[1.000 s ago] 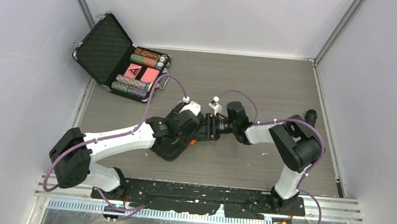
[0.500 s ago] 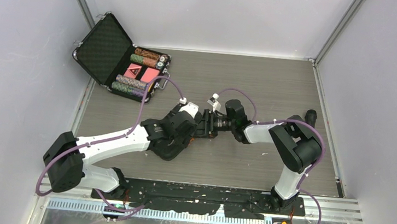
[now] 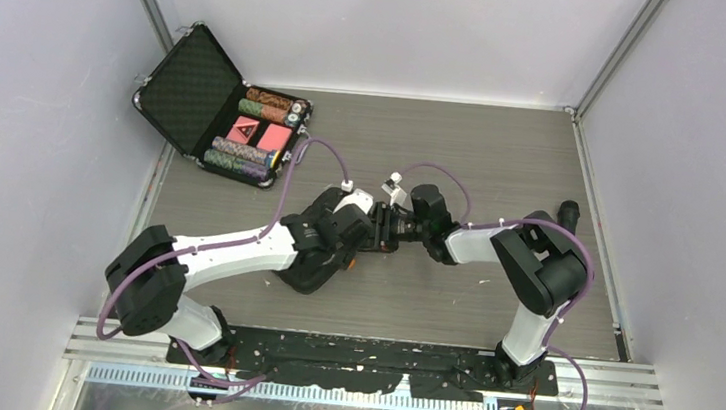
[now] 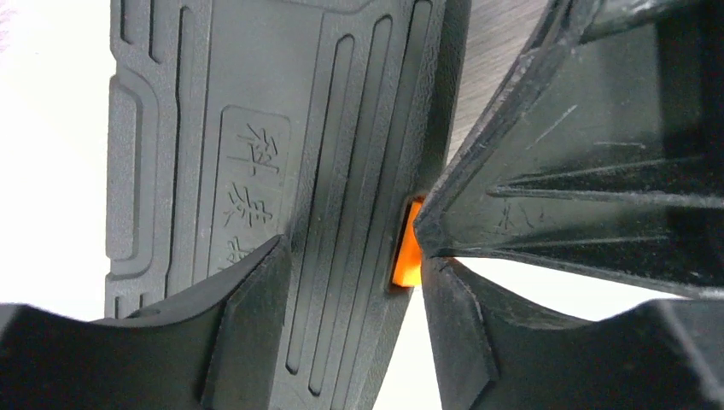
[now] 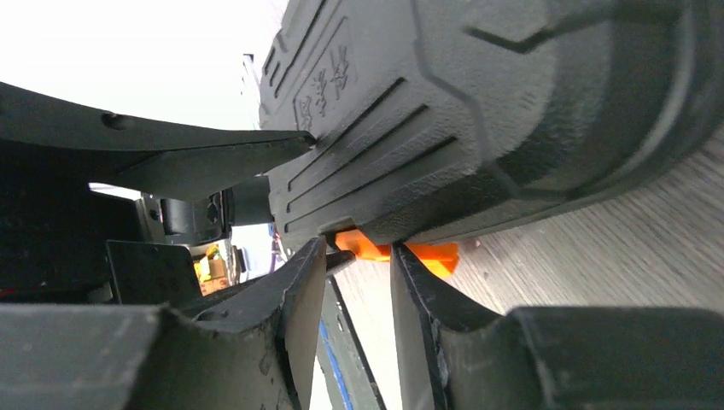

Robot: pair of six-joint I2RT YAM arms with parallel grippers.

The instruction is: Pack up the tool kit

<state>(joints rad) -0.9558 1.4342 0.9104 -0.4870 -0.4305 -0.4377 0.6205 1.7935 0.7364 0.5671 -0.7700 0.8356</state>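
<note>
The tool kit point(image 3: 310, 276), a shut black ribbed case, lies mid-table under both wrists. In the left wrist view its ribbed lid point(image 4: 282, 128) fills the frame, with the orange latch point(image 4: 407, 248) on its edge. My left gripper point(image 4: 350, 252) is part open at that edge, one finger on the lid and the other at the latch. In the right wrist view this side of the case point(image 5: 478, 111) is raised off the table and the latch point(image 5: 427, 254) hangs under it. My right gripper point(image 5: 357, 256) sits just below the latch, jaws a narrow gap apart, holding nothing.
An open metal-edged briefcase point(image 3: 222, 111) of poker chips and red cards sits at the far left corner. Grey walls enclose the table on three sides. Both grippers point(image 3: 370, 234) meet tip to tip at the centre. Purple cables loop over the arms.
My left arm's elbow has swung in right and forward, and its wrist has shifted slightly right over the case. The right arm has hardly moved.
</note>
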